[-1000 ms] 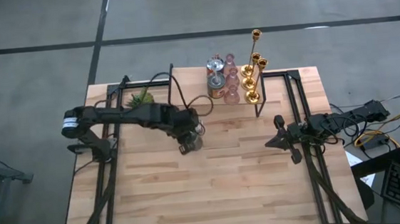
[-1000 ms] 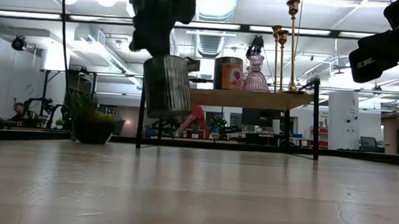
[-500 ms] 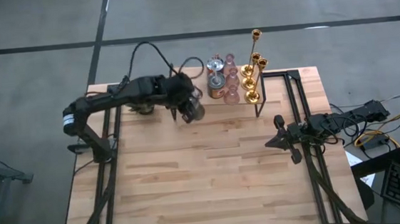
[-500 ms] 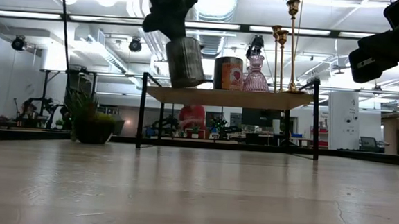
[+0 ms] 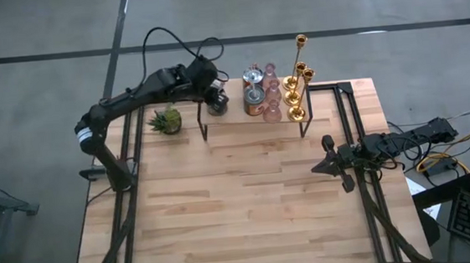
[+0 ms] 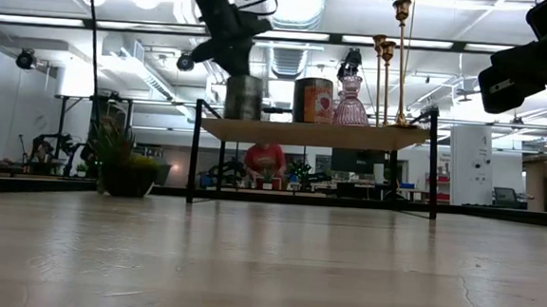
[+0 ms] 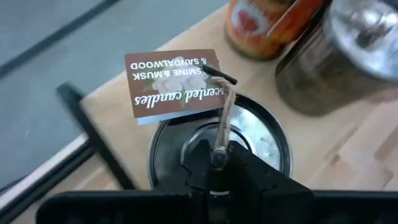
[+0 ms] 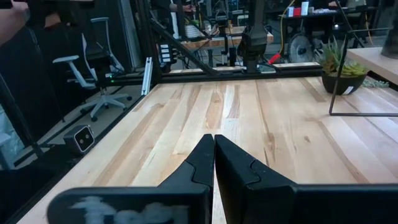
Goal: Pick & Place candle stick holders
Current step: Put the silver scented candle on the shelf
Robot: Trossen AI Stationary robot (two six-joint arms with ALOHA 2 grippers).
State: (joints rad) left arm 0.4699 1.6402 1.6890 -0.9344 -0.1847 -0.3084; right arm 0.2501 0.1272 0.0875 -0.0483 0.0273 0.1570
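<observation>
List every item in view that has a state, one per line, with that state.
Left gripper: jaws shut on the silvery cup's lid knob.
Silvery cup: upright, at the shelf's left end, gripped.
Paper tag: tied on by twine, sticking out past the lid's rim.
Gold holders: upright on the shelf.
Pink holders: upright.
Right gripper: jaws shut, empty.

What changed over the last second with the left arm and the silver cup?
The left hand carried the silvery cup from mid-table up and back onto the shelf's left end, still gripping it by the lid knob. The right hand, the plant and the other holders stayed put.
</observation>
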